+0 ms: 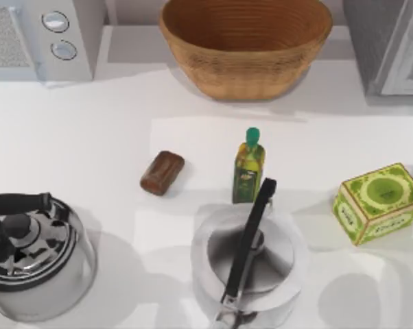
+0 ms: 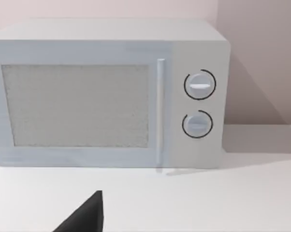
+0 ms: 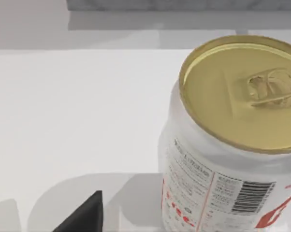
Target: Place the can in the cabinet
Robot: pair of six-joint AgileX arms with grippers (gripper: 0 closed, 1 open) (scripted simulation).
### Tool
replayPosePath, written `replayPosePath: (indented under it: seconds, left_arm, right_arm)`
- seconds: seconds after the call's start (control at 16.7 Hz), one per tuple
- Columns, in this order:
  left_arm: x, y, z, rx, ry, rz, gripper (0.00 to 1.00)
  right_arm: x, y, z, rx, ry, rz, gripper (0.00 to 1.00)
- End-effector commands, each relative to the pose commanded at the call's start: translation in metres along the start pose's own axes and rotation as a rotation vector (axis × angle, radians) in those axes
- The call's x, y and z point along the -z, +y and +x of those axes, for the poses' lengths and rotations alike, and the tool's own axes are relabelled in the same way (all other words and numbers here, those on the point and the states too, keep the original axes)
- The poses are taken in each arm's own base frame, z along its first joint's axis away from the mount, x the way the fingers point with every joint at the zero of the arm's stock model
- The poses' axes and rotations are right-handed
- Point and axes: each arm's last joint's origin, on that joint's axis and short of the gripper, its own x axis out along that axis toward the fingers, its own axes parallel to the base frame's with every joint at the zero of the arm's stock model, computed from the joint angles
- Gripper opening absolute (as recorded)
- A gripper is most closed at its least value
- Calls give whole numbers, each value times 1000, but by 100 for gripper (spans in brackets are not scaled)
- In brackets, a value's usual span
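Observation:
The can (image 3: 232, 140) stands upright on the white table, close in front of the right wrist camera. It is white with a gold lid, a pull tab, red print and a barcode. A dark tip of my right gripper (image 3: 85, 215) shows beside it, apart from it. The grey cabinet (image 1: 392, 48) stands at the table's back right, and its lower edge (image 3: 184, 5) lies behind the can. A dark tip of my left gripper (image 2: 85, 215) points at the microwave (image 2: 107, 96), well short of it.
A dark-brown stubby cylinder (image 1: 162, 173) lies on its side mid-table, left of a green-capped bottle (image 1: 248, 166). A green patterned box (image 1: 379, 201) sits at the right. A wicker basket (image 1: 245, 42) is at the back, a kettle (image 1: 35, 260) at front left, and a black-handled pot (image 1: 248, 267) at front centre.

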Motion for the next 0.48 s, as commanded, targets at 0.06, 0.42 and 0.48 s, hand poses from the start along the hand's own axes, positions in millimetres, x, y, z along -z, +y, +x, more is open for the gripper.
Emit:
replayPosePath:
  seconds: [0.06, 0.42, 0.48]
  left_arm:
    - [0, 0, 0, 0, 0, 0, 100]
    - [0, 0, 0, 0, 0, 0, 100]
    - [0, 0, 0, 0, 0, 0, 100]
  right_arm:
    - [2, 0, 2, -4, 5, -1, 100]
    - [3, 1, 2, -6, 10, -1, 100]
    - [0, 0, 3, -3, 5, 0, 100]
